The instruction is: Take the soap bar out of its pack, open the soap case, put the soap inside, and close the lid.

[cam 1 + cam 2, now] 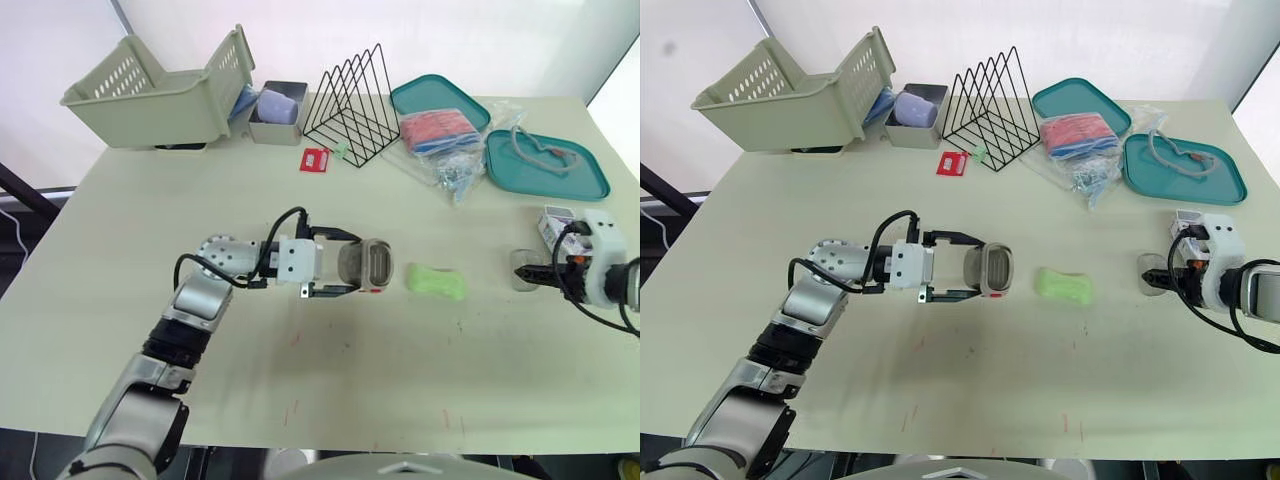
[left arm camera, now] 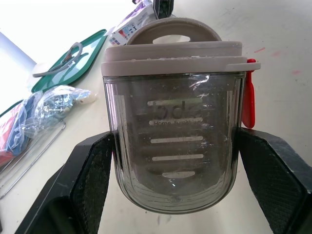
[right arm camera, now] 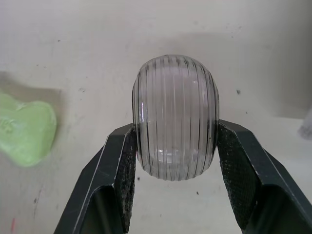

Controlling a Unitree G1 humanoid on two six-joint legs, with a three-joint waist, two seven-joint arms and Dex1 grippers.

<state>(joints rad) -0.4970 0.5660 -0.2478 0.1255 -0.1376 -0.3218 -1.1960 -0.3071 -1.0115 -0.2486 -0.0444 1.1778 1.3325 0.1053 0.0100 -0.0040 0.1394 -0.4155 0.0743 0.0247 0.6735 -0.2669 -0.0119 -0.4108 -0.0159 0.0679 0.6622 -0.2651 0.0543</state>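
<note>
My left gripper (image 1: 355,264) is clamped on the case (image 2: 173,146), one finger on each side of its smoky clear body. I hold the case sideways near the middle of the table (image 1: 300,400), its grey rim toward my right side. A red tab (image 2: 248,97) sits at the edge of that rim.

My right gripper (image 1: 528,270) is closed on the lid (image 3: 175,117), a clear ribbed oval pinched between both pads. It sits low over the table near the right edge, well apart from the case.

The soap (image 1: 437,281), a pale green bar, lies bare on the table between my two grippers. It is near the case's rim but touches neither the case nor the lid.

A printed box (image 1: 555,222) lies just behind my right wrist. Along the far side stand a tilted basket (image 1: 150,95), a grey tub (image 1: 278,112) and a black wire rack (image 1: 355,105), with a red card (image 1: 314,160) in front of the rack. Two teal trays (image 1: 545,165) lie at the far right, with bagged items (image 1: 440,130) on and beside them
</note>
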